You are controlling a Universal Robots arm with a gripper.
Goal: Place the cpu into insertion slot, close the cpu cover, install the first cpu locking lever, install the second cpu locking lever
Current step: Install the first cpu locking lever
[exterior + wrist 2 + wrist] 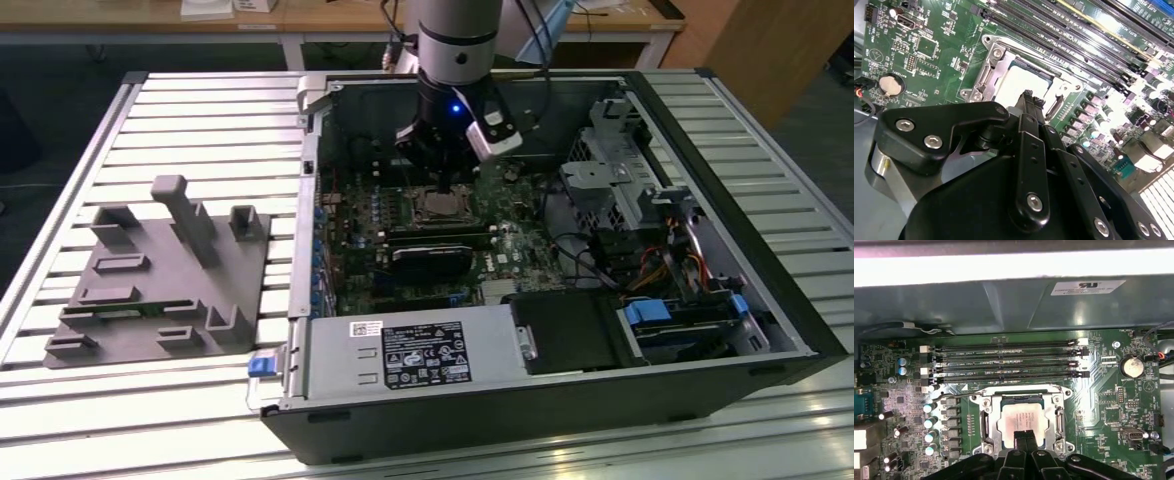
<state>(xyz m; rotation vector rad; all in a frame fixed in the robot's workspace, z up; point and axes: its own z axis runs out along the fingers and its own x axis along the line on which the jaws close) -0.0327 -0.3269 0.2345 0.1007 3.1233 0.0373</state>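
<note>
In the exterior view, the gripper (447, 190) hung inside an open black computer case (534, 425), over the green motherboard (523, 250). In the second wrist view, its black fingers were pinched together, tips over the matte, silvery square cpu (1021, 84). In the first wrist view, the cpu sat in its socket, framed by the thin silver cpu cover (985, 415) lying flat.

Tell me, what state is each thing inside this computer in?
cpu: seated in its socket.
cover: down flat around the cpu.
gripper: shut, tips just over the cpu.
case: open, side panel off.
</note>
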